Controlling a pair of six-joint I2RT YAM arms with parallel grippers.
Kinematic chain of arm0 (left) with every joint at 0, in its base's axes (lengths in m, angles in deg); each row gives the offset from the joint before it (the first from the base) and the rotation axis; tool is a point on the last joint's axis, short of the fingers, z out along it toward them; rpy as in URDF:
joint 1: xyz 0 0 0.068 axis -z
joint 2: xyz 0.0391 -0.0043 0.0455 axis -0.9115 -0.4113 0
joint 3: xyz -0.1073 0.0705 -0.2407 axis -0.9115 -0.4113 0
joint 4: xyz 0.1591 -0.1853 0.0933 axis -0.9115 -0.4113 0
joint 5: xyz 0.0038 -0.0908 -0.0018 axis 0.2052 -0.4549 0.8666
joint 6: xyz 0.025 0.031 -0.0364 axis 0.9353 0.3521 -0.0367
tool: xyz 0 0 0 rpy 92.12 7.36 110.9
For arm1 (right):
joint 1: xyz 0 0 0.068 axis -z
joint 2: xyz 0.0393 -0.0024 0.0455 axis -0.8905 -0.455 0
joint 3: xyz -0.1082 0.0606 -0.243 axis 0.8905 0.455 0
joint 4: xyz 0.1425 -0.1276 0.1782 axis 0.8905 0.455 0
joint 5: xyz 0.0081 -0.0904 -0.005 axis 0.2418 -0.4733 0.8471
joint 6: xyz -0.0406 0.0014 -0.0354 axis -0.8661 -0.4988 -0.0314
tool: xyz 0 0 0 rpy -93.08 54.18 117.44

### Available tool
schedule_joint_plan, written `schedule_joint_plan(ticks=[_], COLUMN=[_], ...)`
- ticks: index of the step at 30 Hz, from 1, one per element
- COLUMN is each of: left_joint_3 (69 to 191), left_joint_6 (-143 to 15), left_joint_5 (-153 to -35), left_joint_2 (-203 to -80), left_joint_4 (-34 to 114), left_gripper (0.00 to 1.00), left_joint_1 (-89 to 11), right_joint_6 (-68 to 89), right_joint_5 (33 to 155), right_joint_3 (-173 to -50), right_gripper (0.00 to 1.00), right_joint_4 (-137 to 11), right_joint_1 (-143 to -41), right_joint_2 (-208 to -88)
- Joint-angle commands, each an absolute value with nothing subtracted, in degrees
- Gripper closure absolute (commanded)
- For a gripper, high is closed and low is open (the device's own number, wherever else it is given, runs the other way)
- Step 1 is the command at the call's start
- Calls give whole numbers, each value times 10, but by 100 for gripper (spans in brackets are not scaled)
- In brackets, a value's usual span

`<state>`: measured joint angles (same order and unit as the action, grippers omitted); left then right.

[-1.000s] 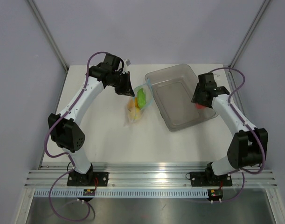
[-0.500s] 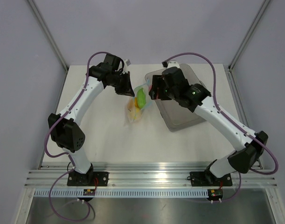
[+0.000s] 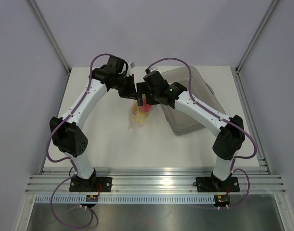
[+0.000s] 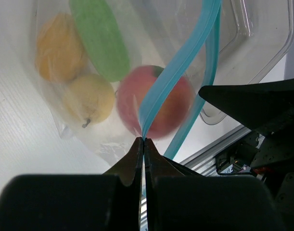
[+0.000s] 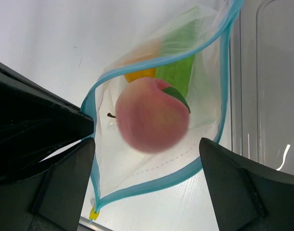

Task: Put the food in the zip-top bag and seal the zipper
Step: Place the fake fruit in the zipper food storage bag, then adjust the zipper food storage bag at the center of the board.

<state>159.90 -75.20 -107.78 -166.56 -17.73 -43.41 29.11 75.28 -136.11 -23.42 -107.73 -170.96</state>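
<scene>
Left gripper (image 4: 143, 140) clenches the light blue zipper strip (image 4: 178, 65), holding the clear crinkly bag (image 5: 204, 108) agape; mid-frame, the released right gripper (image 5: 147, 142) straddles a red-pink toy peach (image 5: 151, 115).

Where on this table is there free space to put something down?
The widest bare patch is the near middle of the table, bordered by the left arm, the right arm and the bag behind. A narrow strip lies outside the left arm. Crowded: the far middle, where the left tool and right tool meet over the bag, beside the tray.
</scene>
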Motion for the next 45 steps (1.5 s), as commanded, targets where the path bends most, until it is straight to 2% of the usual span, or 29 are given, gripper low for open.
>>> schedule_joint_plan(ticks=[1, 5, 8, 10, 12, 15, 20, 26, 29, 32, 33, 36, 37, 39, 40, 42, 43, 44, 45], left_joint_3=[1597, 1596, 1595, 1596, 1597, 1599, 1600, 1602, 1607, 1617, 1620, 1633, 1635, 1641, 1640, 1630, 1628, 1625, 1608], left_joint_6=[-745, -745, -745, -743, -737, -731, -725, -721, -716, -709, -706, -692, -684, -674, -662, -649, -637, -630, -624], left_joint_5=[-1078, -1079, -1081, -1081, -1082, -1078, -1078, -1085, -1083, -1084, -1083, -1086, -1086, -1086, -1087, -1081, -1074, -1061, -1053], left_joint_2=[-1641, -1639, -1639, -1639, -1639, -1639, -1639, -1642, -1644, -1646, -1646, -1650, -1651, -1651, -1650, -1643, -1641, -1638, -1627], left_joint_4=[-166, -165, -163, -163, -164, -167, -166, -168, -172, -177, -179, -185, -187, -189, -188, -177, -177, -177, -175], left_gripper=[100, 100, 100, 100, 100, 100, 100, 100, 100, 100, 100, 100, 100, 100, 100, 100, 96, 82, 54], left_joint_1=[-433, -432, -432, -433, -432, -432, -432, -432, -432, -433, -432, -432, -432, -432, -433, -433, -433, -432, -433], right_joint_6=[289, 284, 280, 275, 271, 285, 311, 333, 349, 358, 361, 366, 369, 377, 381, 400, 410, 429, 439], right_joint_5=[746, 728, 705, 685, 688, 743, 836, 907, 933, 955, 959, 960, 960, 961, 962, 973, 977, 980, 989], right_joint_3=[-1391, -1382, -1377, -1368, -1362, -1349, -1402, -1478, -1493, -1505, -1505, -1492, -1483, -1479, -1479, -1478, -1481, -1483, -1486], right_gripper=[4, 3, 10, 20, 23, 21, 5, 5, 10, 24, 36, 57, 75, 88, 100, 100, 100, 100, 100], right_joint_4=[-244, -246, -240, -238, -235, -247, -235, -237, -247, -246, -243, -252, -253, -260, -260, -267, -267, -268, -268], right_joint_1=[-1081, -1081, -1079, -1078, -1058, -1008, -945, -937, -937, -937, -937, -937, -938, -936, -934, -932, -928, -926, -923], right_joint_2=[-1697, -1670, -1657, -1647, -1637, -1624, -1678, -1753, -1776, -1799, -1803, -1802, -1799, -1793, -1791, -1787, -1787, -1787, -1788])
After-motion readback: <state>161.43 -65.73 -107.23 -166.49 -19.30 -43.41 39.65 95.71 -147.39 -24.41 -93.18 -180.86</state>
